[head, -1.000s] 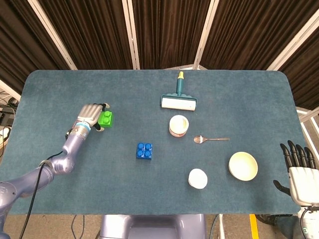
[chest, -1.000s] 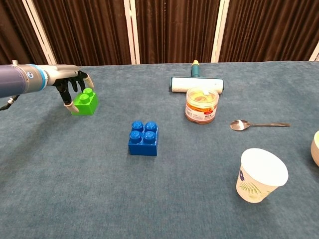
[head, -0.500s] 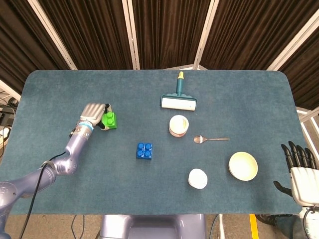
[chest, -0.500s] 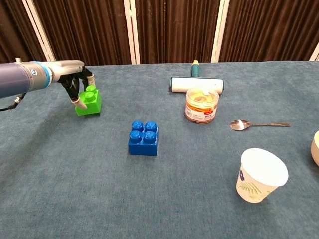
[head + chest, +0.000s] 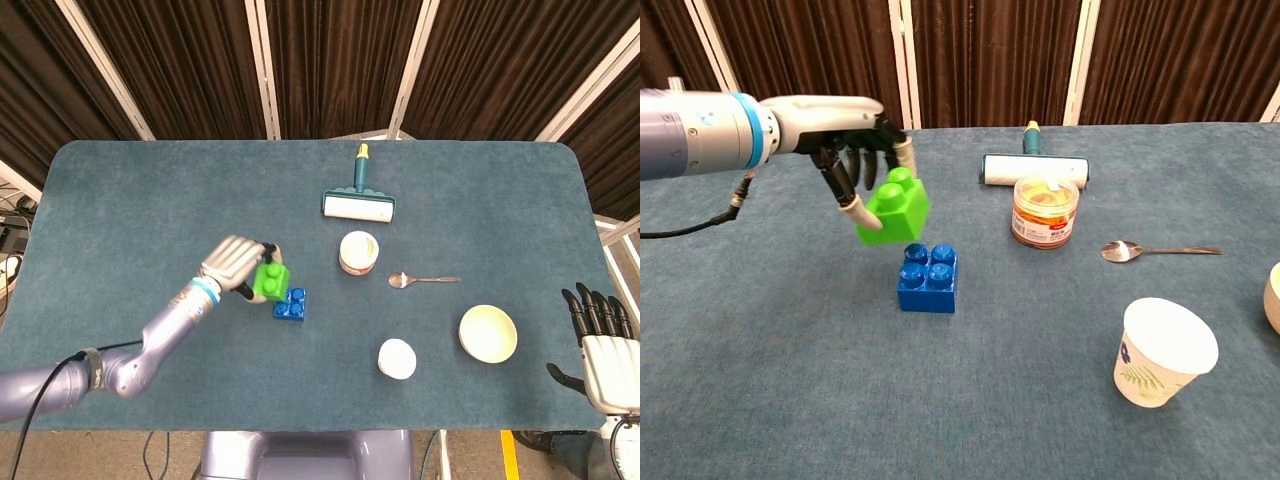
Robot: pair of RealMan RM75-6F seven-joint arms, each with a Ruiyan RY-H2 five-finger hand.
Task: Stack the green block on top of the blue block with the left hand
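The left hand (image 5: 855, 150), fingers (image 5: 847, 205) grasping the green block (image 5: 895, 209), had carried it off the surface to just above-left of the blue block (image 5: 928, 279); placement remained.

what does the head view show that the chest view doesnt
Only the head view shows the right hand, open at the table's edge, and the whole cream bowl. Only the chest view shows the green block lifted clear and tilted above the blue block, and the leaf print on the paper cup. Both show the left hand holding the green block, plus the lint roller, jar and spoon.
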